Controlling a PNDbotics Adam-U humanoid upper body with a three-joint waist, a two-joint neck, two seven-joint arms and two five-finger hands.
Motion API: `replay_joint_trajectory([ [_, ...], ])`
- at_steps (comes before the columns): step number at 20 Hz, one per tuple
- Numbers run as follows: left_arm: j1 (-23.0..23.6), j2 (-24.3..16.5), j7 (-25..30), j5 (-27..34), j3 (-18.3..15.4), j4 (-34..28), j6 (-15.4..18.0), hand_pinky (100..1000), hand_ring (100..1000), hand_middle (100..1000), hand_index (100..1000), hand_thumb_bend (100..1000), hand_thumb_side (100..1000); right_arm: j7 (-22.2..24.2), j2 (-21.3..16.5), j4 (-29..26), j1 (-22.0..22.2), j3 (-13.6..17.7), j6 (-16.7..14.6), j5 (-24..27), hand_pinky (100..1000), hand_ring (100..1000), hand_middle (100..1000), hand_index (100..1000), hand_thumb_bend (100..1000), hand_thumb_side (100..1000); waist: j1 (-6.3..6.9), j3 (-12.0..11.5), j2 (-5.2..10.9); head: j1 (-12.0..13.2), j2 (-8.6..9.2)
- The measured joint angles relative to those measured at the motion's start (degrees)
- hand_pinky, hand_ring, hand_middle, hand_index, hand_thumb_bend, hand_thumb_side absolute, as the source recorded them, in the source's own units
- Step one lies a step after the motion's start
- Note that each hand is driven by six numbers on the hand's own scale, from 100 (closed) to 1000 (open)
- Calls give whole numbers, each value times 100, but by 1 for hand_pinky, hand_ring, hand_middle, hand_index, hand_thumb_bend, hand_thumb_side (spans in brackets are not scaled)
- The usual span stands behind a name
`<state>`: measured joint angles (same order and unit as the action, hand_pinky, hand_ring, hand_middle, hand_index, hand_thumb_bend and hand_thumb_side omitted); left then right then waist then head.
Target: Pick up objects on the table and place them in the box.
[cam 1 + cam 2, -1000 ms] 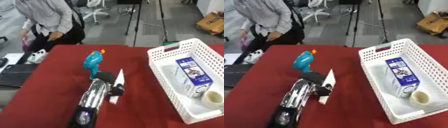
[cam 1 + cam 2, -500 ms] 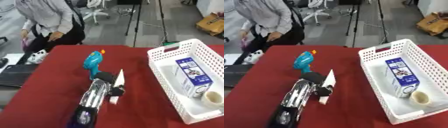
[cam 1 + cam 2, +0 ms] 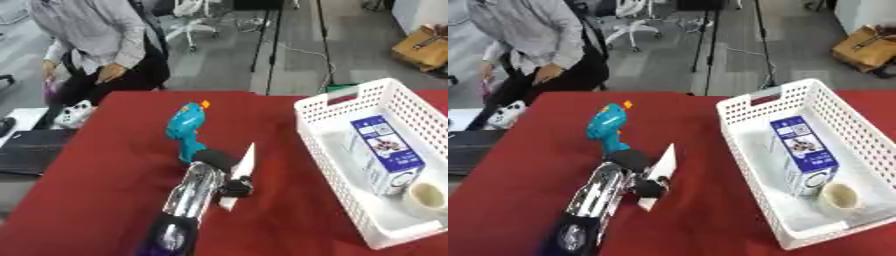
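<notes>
The teal plastic toy drill [image 3: 186,131] lies near the middle of the red cloth tabletop [image 3: 114,170], long axis running toward the far edge, orange tip pointing away. The left hand [image 3: 229,176] sits at its grip end, fingers pinching a flat white card [image 3: 241,165]. Toward the right edge, a white perforated plastic basket [image 3: 756,165] holds a blue carton [image 3: 802,152] and a pale roll of tape. Grey office floor lies beyond.

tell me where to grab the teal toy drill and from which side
Best bet: the handle of the teal toy drill. It lies flat on the red table, its handle pointing at the left hand, its orange tip pointing away. Come from the near side, over the handle, fingers closing across its narrow width.
</notes>
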<state>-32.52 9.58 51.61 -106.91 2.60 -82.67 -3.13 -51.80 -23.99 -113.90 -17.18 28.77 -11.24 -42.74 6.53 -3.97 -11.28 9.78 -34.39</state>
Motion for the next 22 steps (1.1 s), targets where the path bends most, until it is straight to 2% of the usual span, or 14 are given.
replay_joint_trajectory([
  [1,-2,2,1,0,0,0,-8,535,487,459,667,100,981,0,0,0,0,7,0,0,721,662,568,605,100,504,0,1,0,2,9],
  [2,-3,2,1,1,0,0,-15,532,482,453,656,100,930,0,0,0,0,10,0,0,722,662,568,605,100,503,0,3,0,6,19],
  [3,-9,7,1,8,2,0,-18,532,481,453,655,100,920,0,0,0,0,11,1,0,722,662,568,605,100,503,0,3,0,8,21],
  [4,-12,14,1,15,2,0,-20,526,475,445,647,100,819,0,0,0,0,11,1,0,722,662,568,605,100,501,0,4,0,10,22],
  [5,-13,20,1,21,2,0,-23,526,475,445,647,100,819,0,0,0,0,11,2,0,722,662,568,605,100,501,0,4,0,11,22],
  [6,-14,23,-1,28,2,1,-26,521,469,438,640,100,732,0,0,0,0,11,2,0,722,662,568,604,100,500,0,4,0,13,22],
  [7,-17,24,-4,41,2,2,-32,521,469,438,640,100,732,0,0,0,0,11,2,0,722,662,568,604,100,500,0,4,0,15,23],
  [8,-17,24,-5,51,2,5,-37,515,462,429,629,100,647,0,0,0,-1,11,3,0,723,663,568,604,100,498,0,4,0,20,24],
  [9,-18,24,-4,58,2,8,-39,515,462,429,629,100,647,0,0,0,-1,11,3,0,723,663,568,604,100,498,0,4,0,22,25],
  [10,-20,24,-4,69,2,12,-41,507,454,419,622,100,564,0,0,0,-2,11,4,0,724,663,568,604,100,497,0,4,0,23,26],
  [11,-23,24,-3,76,2,16,-42,507,454,419,622,100,564,-1,0,0,-2,11,6,0,724,663,568,604,100,497,0,4,0,23,28],
  [12,-26,24,-3,81,2,19,-42,504,448,412,615,100,513,-2,0,0,-3,11,8,0,724,663,568,604,100,497,0,4,0,23,34],
  [14,-28,24,-3,94,1,22,-43,497,439,402,606,100,469,-3,0,0,-5,12,11,0,724,663,567,603,100,496,0,4,1,24,49],
  [22,-34,24,-4,173,1,18,-59,476,413,372,579,100,409,-4,0,0,-44,12,23,0,725,663,567,602,100,491,0,4,2,26,75],
])
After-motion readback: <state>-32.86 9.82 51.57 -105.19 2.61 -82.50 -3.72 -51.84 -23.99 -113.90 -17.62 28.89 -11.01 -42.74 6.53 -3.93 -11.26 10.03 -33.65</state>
